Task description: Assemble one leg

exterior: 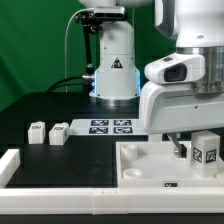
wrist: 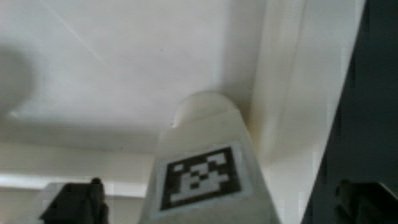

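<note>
The tool (exterior: 197, 155) is down over the tabletop (exterior: 140, 160), its fingers open around the leg (exterior: 205, 150), tag facing out, at the exterior view's right. Two more legs (exterior: 48, 132) sit on the black bench (exterior: 40, 110), beside the marker board (exterior: 110, 127).

**Hidden, cropped and blurred parts**

In the exterior view the arm (exterior: 185, 95) covers part of the jaws, but one finger shows, open beside the leg; the leg (exterior: 207, 152) beneath them is cut by the frame edge. The tray (exterior: 140, 165) under the jaws also runs out of frame. Two small parts (exterior: 47, 133), well away from the jaws, are too small to identify. In the wrist view the fingertips (wrist: 75, 203) are dark, blurred and cropped, and the leg (wrist: 210, 160) between them loses its lower end.
</note>
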You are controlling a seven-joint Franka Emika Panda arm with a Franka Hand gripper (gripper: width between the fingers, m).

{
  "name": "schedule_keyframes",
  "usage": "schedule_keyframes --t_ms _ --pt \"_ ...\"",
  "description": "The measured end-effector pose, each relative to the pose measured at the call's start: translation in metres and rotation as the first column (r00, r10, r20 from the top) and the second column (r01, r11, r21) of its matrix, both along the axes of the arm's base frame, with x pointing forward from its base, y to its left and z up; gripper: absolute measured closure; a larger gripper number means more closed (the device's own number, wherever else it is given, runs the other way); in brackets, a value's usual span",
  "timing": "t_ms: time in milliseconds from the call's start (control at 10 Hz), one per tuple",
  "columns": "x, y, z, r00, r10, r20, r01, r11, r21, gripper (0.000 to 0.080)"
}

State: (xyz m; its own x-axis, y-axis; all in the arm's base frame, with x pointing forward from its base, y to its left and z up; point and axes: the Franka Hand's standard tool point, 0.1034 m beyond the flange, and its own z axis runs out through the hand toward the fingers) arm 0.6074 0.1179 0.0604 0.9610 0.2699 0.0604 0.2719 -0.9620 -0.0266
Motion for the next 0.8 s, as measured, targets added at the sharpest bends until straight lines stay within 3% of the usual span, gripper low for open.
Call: schedule_keyframes --t_ms 200,300,400,500,600,800 --pt "0.0 -0.0003 -0.0003 1.0 -0.004 0.002 0.004 1.0 0.0 0.0179" --pt "0.0 -0.0003 -0.0003 1.0 -0.009 0.002 0.009 1.0 0.001 0.0361" --pt "0.0 -0.0003 -0.0003 0.999 -0.032 0.001 0.032 0.999 0.002 0.0361" --pt "0.0 -0.0003 -0.0003 0.999 -0.033 0.001 0.033 0.999 0.002 0.0514" --pt "-0.0001 0.0001 -0.0003 0.998 -0.061 -0.001 0.061 0.998 0.005 0.0512" --pt "-0.0002 -0.0006 -0.0006 0.945 -0.326 -0.014 0.326 0.945 0.028 0.0512"
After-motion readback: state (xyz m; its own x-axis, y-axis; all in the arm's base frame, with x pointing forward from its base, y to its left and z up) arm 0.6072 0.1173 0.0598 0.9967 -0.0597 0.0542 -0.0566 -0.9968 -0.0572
